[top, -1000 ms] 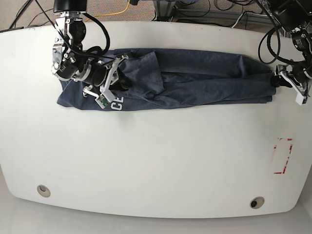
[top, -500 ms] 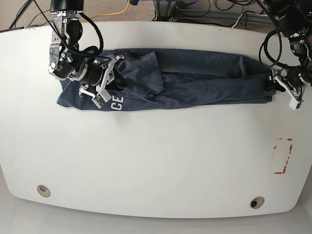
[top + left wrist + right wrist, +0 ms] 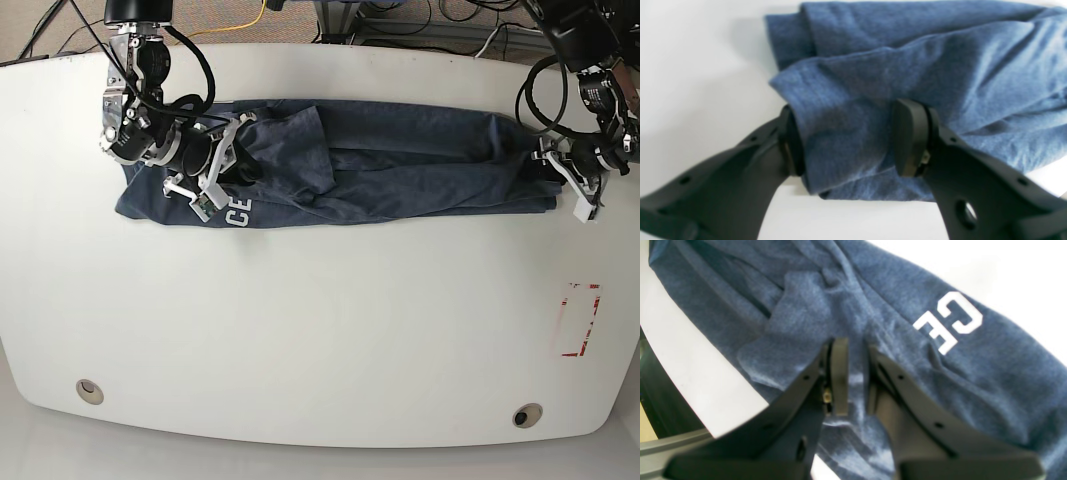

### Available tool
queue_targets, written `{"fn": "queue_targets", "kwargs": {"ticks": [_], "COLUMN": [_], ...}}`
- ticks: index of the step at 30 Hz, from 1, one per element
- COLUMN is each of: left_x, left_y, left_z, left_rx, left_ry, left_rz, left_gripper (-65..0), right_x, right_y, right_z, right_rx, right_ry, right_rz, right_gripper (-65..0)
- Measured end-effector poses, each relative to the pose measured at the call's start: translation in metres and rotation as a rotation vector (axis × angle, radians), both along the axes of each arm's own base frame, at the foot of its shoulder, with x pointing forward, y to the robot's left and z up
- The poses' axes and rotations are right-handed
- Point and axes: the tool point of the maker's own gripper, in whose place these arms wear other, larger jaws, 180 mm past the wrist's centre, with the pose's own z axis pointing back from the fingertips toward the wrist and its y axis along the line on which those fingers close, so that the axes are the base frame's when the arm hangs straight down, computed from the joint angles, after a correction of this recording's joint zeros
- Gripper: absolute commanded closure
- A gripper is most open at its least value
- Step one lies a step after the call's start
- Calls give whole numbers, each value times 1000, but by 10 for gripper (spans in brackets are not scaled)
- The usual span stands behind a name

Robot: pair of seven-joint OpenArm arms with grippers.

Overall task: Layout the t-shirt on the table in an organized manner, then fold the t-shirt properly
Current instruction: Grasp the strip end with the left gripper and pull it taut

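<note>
The dark blue t-shirt [image 3: 420, 165] lies as a long rumpled band across the far half of the white table [image 3: 320, 330]. Its white lettering [image 3: 238, 213] shows near the band's left end. My right gripper [image 3: 243, 170] sits over that left end. In the right wrist view it [image 3: 856, 345] is shut and empty above the t-shirt [image 3: 990, 373], beside the lettering [image 3: 948, 321]. My left gripper [image 3: 553, 165] is at the band's right end. In the left wrist view it [image 3: 848, 140] stands open, its jaws straddling a thick fold of the t-shirt [image 3: 940, 66].
A red rectangular mark [image 3: 580, 320] lies near the table's right edge. Two round grommet holes [image 3: 89, 390] [image 3: 526, 415] sit near the front edge. Cables [image 3: 250, 15] run behind the far edge.
My left gripper has moved left from beside the shirt's right end onto it, so the fold now sits between its jaws. The right gripper has shifted slightly left.
</note>
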Motion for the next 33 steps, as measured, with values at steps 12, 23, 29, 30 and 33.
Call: {"fn": "queue_targets", "kwargs": {"ticks": [12, 23, 29, 30, 33], "left_x": [-1, -2, -3, -3, -3], "left_y": [-3, -18, -18, -17, -13], "left_z": [-1, -7, -7, -7, -5], "left_rx": [-9, -7, -12, -11, 1], "left_ry": [-9, 20, 17, 17, 20], "left_rz": [4, -59, -53, -53, -55], "left_gripper": [-224, -11, -10, -10, -7], "right_x": [0, 2, 6, 6, 5], "right_y": [-1, -6, -34, -40, -58], "right_z": [0, 1, -10, -13, -22], "right_rx": [-2, -1, -8, -9, -15], "right_ry": [-1, -5, 29, 40, 72], "right_rz": [0, -21, -108, -128, -183], "right_gripper": [-75, -75, -75, -75, -75]}}
